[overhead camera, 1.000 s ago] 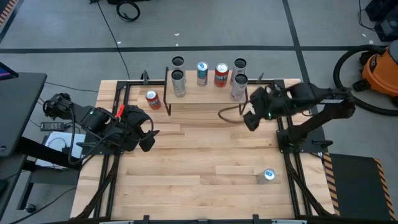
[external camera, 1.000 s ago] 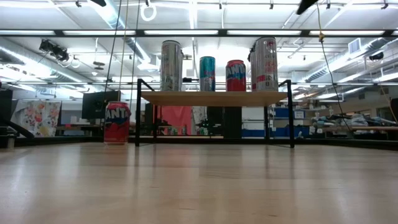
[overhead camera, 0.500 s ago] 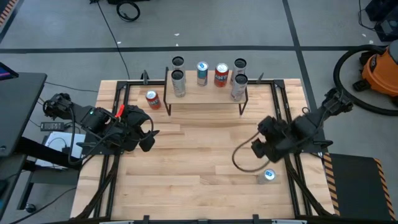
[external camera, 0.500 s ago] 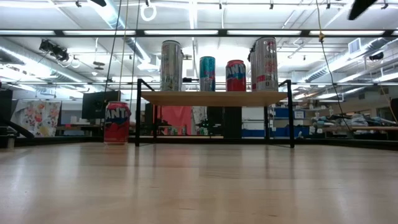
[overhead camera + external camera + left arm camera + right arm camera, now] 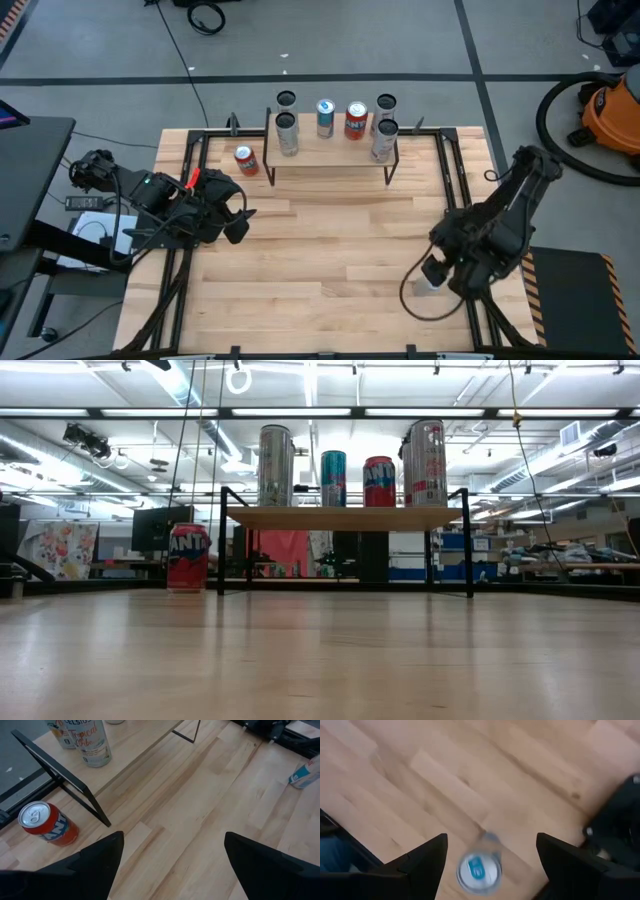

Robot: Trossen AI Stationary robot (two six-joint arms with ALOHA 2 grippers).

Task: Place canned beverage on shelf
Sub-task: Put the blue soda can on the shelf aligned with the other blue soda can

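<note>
Blurrily, silver-topped can point(image 5: 479, 871), seemingly blue-labelled, upright below open right gripper point(image 5: 490, 857).

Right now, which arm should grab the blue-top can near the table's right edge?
Right. The right gripper hangs open directly above the blue-top can; the left gripper waits at the table's far left.

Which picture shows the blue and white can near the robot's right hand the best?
The right wrist view: the blue and white can stands upright between the open right gripper's fingers. In the high view the arm mostly hides it; the left wrist view shows it far off; the low view misses it.
</note>
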